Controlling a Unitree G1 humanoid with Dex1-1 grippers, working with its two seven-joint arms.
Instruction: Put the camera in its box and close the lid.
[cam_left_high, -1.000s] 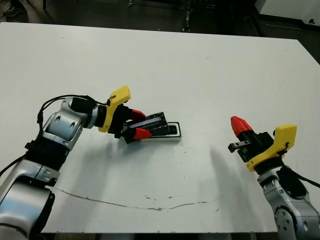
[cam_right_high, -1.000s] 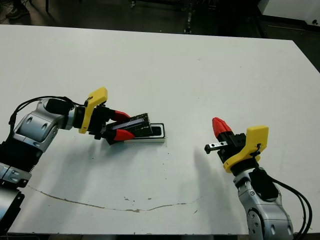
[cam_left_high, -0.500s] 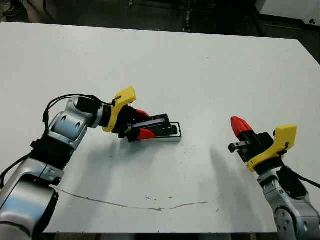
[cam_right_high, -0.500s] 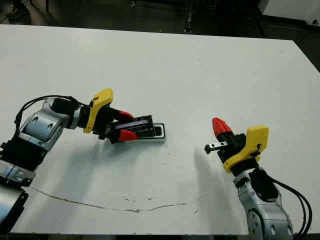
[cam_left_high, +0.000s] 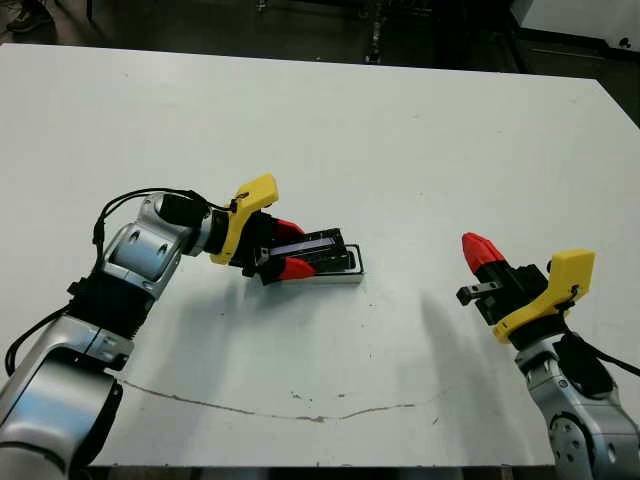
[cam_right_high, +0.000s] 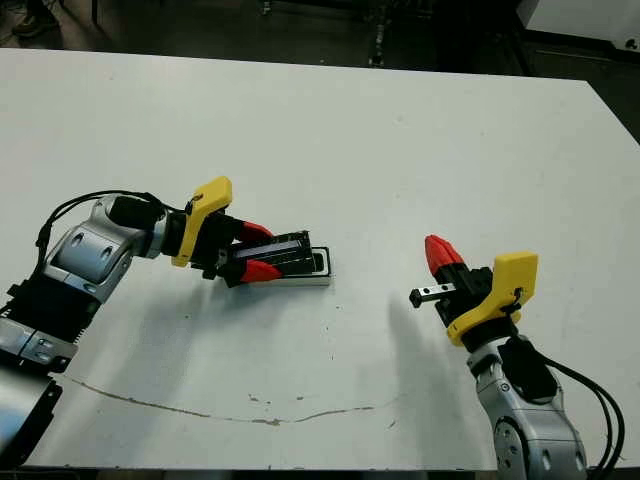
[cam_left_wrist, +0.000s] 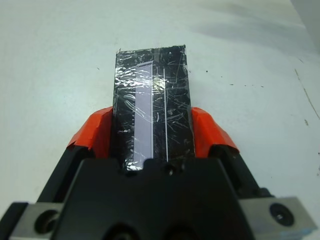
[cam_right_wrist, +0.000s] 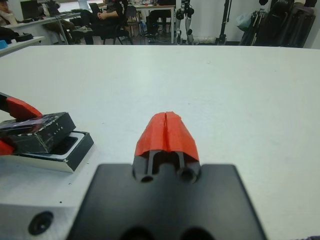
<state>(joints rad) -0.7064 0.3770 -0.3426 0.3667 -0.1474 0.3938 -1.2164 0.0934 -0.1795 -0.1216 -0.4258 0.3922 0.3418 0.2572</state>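
- Left pincer (cam_left_high: 285, 248) is clamped on the lid (cam_left_high: 318, 245), one red fingertip pressed to each long edge, as the left wrist view confirms. Over the last second it has carried the lid further over the box (cam_left_high: 345, 268) and brought it down from a marked tilt to a much flatter attitude.
- Desk (cam_left_high: 400, 150): the box has not shifted on it. It lies just beyond the left pincer's fingertips, with only its far end and a dark opening still exposed past the lid's front edge.
- Lid: the right wrist view shows it above the box's rim, overhanging the near end and not yet seated. Judgement: closing is under way but incomplete; the lid must go forward and down to cover the open end.
- Right pincer (cam_right_high: 440, 255) is clenched, fingertips together, holding nothing, well apart from the box. No change here.
- Camera: not identifiable in any view. The dark interior of the box suggests it is already inside, but this cannot be confirmed.
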